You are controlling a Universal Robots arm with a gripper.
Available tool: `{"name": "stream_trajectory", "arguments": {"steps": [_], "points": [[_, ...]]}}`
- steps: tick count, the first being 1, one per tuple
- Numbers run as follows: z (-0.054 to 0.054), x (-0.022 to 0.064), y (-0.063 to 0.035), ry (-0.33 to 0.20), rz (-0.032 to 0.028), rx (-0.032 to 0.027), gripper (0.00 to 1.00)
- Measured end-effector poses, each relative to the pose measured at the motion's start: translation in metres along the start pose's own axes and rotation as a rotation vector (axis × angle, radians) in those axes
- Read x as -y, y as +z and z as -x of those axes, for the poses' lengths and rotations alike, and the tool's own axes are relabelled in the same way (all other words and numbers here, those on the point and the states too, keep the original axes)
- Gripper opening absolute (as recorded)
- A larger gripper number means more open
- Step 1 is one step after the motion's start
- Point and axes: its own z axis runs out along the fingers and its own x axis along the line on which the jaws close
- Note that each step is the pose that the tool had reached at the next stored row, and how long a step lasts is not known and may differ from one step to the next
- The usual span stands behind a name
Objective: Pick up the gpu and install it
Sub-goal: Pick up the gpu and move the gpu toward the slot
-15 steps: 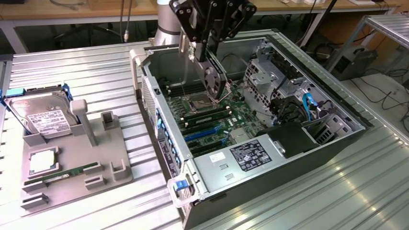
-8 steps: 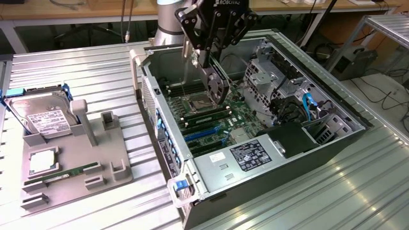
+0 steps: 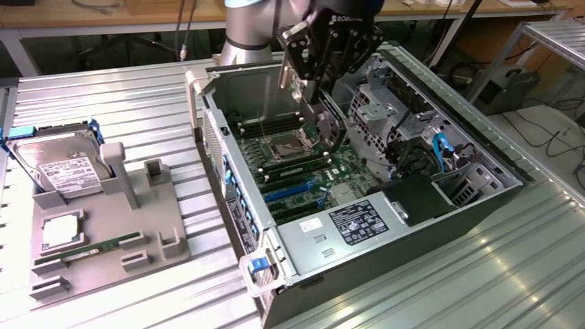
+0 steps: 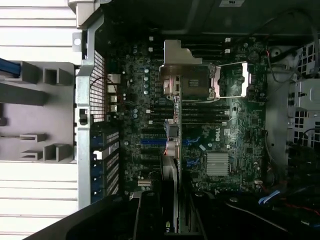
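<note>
The gpu (image 3: 327, 129), a thin black card with a silver bracket at one end, hangs edge-down inside the open computer case (image 3: 475, 199), above the motherboard (image 3: 352, 168). My gripper (image 3: 317, 96) is shut on its upper edge. In the wrist view the gpu (image 4: 170, 165) shows edge-on between my fingers (image 4: 150, 215), its silver bracket reaching over the CPU socket (image 4: 192, 82). The card hangs over the blue expansion slots (image 4: 150, 141) and stands apart from the board. The same slots (image 3: 290, 193) lie below and toward the exterior view's left of the card.
A grey parts holder (image 3: 155, 240) sits on the ribbed metal table at the exterior view's left, carrying a silver hard drive (image 3: 59, 170) and a green memory stick (image 3: 87, 251). The case holds a drive cage (image 3: 388, 103), cables (image 3: 439, 154) and a power supply (image 3: 361, 223).
</note>
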Motion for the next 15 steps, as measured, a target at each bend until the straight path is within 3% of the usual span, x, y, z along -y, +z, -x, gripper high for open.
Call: {"name": "stream_trajectory", "arguments": {"steps": [4,10,15], "points": [[0.021,-0.0013,0.0084,-0.001,-0.0020,-0.0002,0.26],[0.043,-0.0070,0.0224,-0.001,-0.0021,-0.0002,0.26],[0.044,-0.0075,0.0243,-0.001,-0.0021,-0.0001,0.26]]}}
